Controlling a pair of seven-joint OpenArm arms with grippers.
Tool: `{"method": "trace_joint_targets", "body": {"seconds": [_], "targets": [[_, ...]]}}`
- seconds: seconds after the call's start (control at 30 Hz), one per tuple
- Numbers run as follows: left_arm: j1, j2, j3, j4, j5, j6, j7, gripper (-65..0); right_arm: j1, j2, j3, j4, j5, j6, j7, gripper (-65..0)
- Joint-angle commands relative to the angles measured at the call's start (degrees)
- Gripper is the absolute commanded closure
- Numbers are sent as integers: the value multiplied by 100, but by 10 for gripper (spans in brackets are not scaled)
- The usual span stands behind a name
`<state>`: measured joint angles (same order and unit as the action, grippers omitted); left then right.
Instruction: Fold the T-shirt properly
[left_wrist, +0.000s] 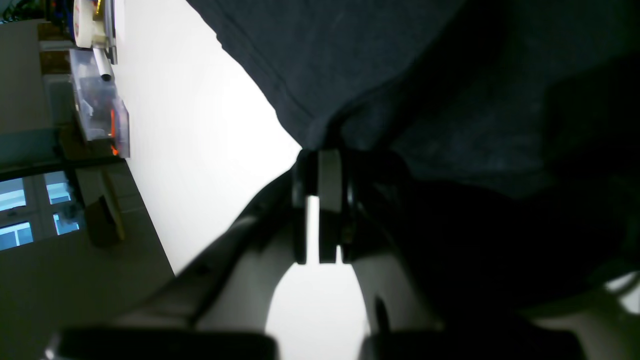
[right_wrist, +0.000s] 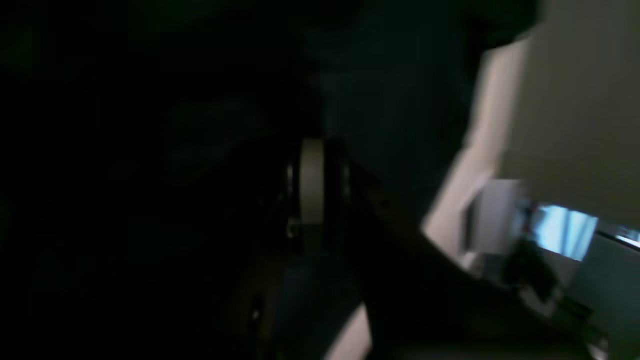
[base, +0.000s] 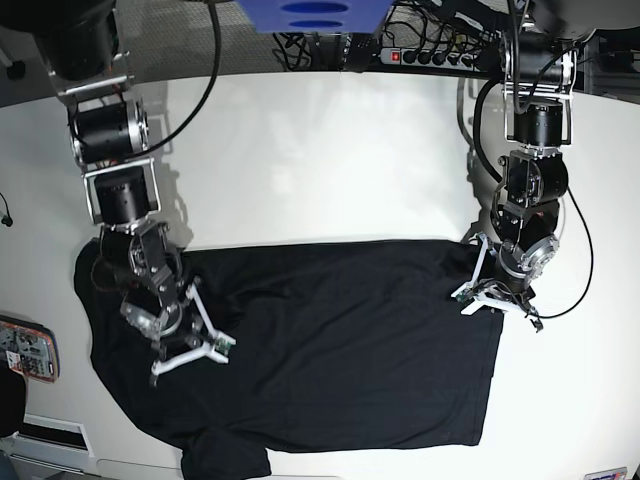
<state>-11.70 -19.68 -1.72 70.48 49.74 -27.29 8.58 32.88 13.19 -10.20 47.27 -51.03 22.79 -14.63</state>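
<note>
The plain black soft cloth T-shirt (base: 320, 350) lies spread across the lower half of the base view on the white table (base: 320, 150), its long axis running left to right. The left gripper (left_wrist: 320, 165) is clenched on a hemmed edge at the shirt's right side. The right gripper (base: 185, 345) sits over the left part of the shirt; its wrist view is too dark to tell its state. Fold direction likely runs toward frame bottom.

The right wrist view is dark and blurred; over the T-shirt (right_wrist: 390, 100), the right gripper (right_wrist: 312, 145) grip is unreadable. The base view's bottom edge crops the T-shirt's sleeve.
</note>
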Motion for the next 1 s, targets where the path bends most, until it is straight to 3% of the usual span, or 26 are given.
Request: {"method": "trace_joint_targets", "body": {"seconds": [0.0,0.27,0.47,0.6,0.73,0.93,0.97], "targets": [[-109,-49,-17,113,-2,87,-36,0,162,39,22,95,8,-94,61,0],[-65,-49,-26,113,-2,87,-36,0,162,39,57,95,8,-94,44,-15],[-65,-67,-26,113,7,87,-36,0,162,39,66,122,8,-94,-185,-295],[-65,-76,-44,113,7,87,-36,0,162,39,75,139,26,-191,-203,-379],[-65,-76,-35,113,7,87,-36,0,145,39,75,254,26,-832,-203,-390],[-117,-76,-53,86,15,87,-10,0,118,13,48,1133,26,-859,-194,-390],[-188,-76,-35,86,15,87,-10,-28,39,-40,66,1247,26,-859,-194,-390]]}}
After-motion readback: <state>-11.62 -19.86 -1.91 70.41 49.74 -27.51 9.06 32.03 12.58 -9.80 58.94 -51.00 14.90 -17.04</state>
